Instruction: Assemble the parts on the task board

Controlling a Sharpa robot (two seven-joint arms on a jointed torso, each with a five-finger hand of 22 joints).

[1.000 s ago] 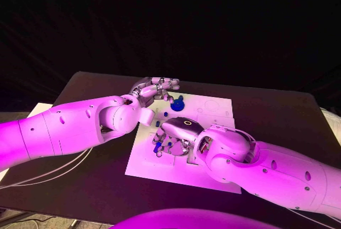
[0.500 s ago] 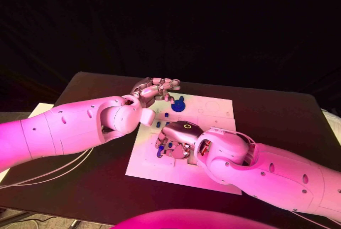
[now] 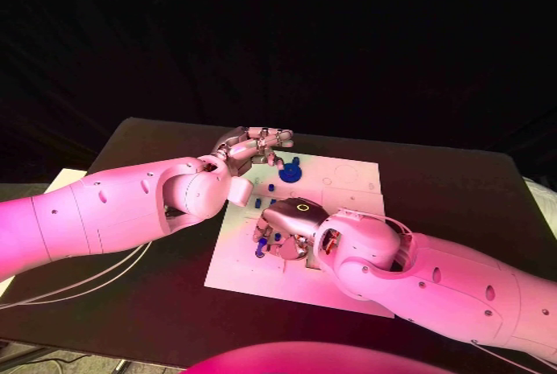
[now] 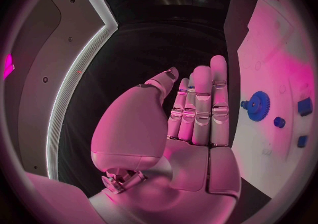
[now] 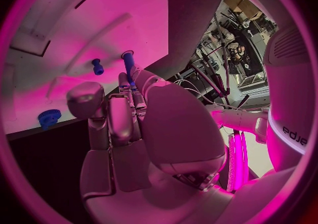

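Magenta-pink light washes both arms and the task board [image 3: 348, 177], brightest toward 9 o'clock in the head view; the background above is nearly black. The wrist views bend straight edges at the rim, and glare blooms on the board there.

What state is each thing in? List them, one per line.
left hand: fingers straight and together, holding nothing, at the board's far edge.
right hand: low over the board, pinching a blue peg.
blue peg: held at the right hand's fingertips.
blue gear: lying flat on the board, free.
small blue pin: on the board, untouched.
task board: flat on the table.
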